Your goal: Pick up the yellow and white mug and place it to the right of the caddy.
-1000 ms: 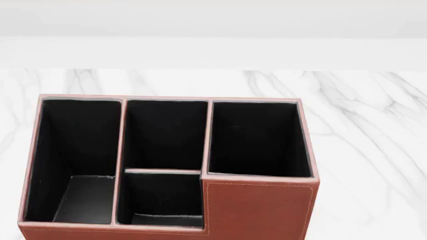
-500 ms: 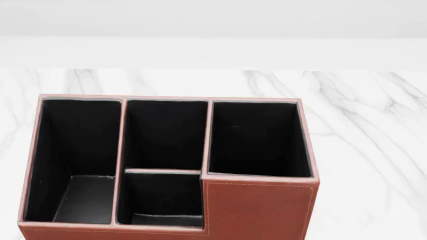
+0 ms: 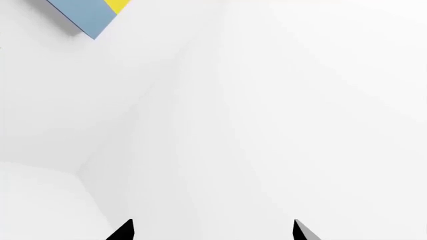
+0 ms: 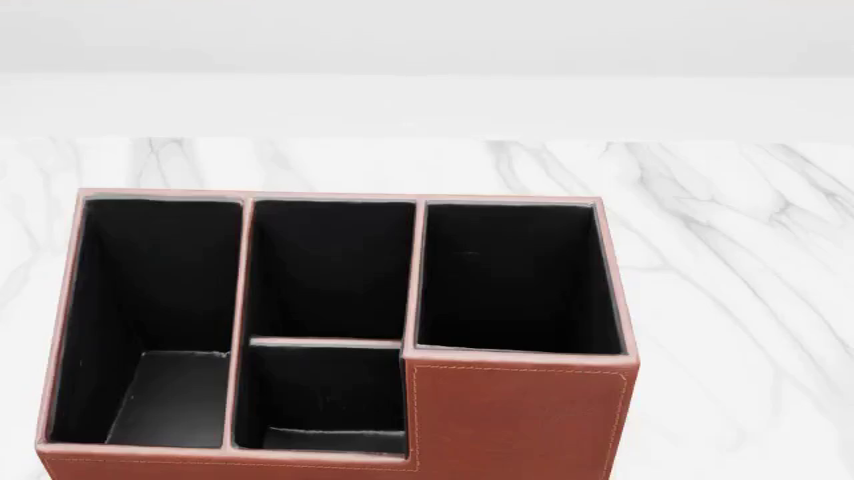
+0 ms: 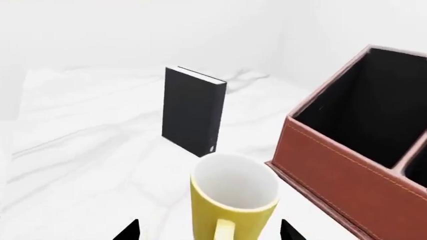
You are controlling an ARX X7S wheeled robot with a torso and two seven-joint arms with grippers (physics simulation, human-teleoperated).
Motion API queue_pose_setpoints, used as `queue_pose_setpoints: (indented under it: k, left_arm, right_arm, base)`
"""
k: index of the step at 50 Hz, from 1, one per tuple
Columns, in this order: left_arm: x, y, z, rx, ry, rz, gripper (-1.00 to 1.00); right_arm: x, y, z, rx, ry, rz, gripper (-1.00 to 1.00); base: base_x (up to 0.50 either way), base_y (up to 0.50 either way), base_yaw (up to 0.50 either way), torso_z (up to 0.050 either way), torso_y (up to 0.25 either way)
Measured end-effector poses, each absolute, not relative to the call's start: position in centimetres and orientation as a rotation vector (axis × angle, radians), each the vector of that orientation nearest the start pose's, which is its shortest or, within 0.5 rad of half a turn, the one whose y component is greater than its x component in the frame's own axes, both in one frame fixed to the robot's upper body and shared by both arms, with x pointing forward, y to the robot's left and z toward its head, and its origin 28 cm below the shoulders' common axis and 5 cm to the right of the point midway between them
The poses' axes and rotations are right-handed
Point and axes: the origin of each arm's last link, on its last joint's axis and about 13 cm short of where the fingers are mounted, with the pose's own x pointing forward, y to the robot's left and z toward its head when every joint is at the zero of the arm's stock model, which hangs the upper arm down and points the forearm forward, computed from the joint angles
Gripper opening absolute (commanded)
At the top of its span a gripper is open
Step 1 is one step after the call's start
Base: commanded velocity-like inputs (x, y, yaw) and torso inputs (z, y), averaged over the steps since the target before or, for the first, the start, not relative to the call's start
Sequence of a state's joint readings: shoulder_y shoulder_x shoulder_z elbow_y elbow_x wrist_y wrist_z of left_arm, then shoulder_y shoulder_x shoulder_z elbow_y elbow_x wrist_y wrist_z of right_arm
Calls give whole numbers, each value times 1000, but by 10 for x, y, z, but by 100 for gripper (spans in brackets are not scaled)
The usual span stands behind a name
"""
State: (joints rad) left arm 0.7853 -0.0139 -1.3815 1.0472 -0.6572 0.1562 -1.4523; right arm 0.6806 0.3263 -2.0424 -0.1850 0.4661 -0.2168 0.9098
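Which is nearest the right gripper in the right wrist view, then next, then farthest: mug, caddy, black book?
1. Yellow and white mug, just ahead of the right gripper, between its fingertips.
2. Caddy, beside the mug.
3. Black book, upright beyond the mug.

Tabletop (image 4: 747, 260): white marble with grey veins, far edge meeting a plain white wall.
Black book (image 5: 193, 111): stands upright on the tabletop, white page edge showing along its top.
Blue and yellow panel (image 3: 93, 14): flat shape against white surroundings.

Stitched leather caddy (image 4: 514, 420) — marble table (image 4: 747, 250)
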Motion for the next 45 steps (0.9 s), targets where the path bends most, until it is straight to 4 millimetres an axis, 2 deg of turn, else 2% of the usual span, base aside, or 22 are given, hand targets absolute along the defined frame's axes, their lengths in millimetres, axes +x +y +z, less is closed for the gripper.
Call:
queue_pose_setpoints:
  k: [45]
  left_arm:
    - [-15, 330, 218, -9, -968, 1984, 100]
  right_arm:
    - [104, 16, -6, -102, 101, 952, 100]
  base:
    - [0, 0, 0, 0, 0]
